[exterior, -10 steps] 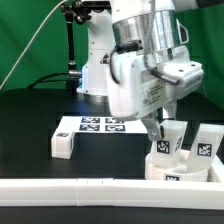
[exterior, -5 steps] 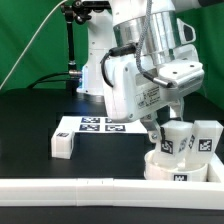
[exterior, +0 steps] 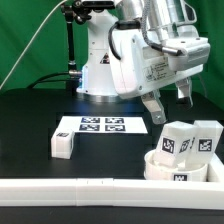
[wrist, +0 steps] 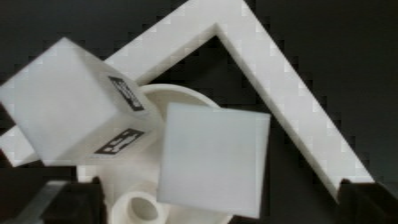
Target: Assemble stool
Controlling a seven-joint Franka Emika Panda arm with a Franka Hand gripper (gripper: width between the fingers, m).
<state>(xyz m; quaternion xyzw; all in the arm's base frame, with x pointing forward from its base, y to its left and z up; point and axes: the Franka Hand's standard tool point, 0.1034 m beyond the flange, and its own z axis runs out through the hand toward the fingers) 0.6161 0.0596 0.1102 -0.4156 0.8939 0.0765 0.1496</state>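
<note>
The round white seat disc [exterior: 180, 170] lies at the exterior view's right, against the rail. Two blocky white legs [exterior: 178, 138] [exterior: 207, 139] stand upright in it, tags facing out. A third leg [exterior: 63, 143] lies loose on the table at the left. My gripper [exterior: 168, 106] hangs above the two standing legs, open and empty, clear of them. In the wrist view both legs [wrist: 80, 95] [wrist: 214, 160] and a socket of the seat disc [wrist: 151, 205] show below the gripper [wrist: 214, 205], whose dark fingertips [wrist: 63, 200] sit at the frame's corners.
The marker board [exterior: 100, 127] lies flat in the middle of the black table. A long white L-shaped rail [exterior: 70, 187] runs along the front and turns behind the seat, also in the wrist view [wrist: 249, 50]. The robot base [exterior: 95, 70] stands behind.
My gripper has let go of the nearer leg and risen up and to the exterior view's right. That leg now stands on the seat disc.
</note>
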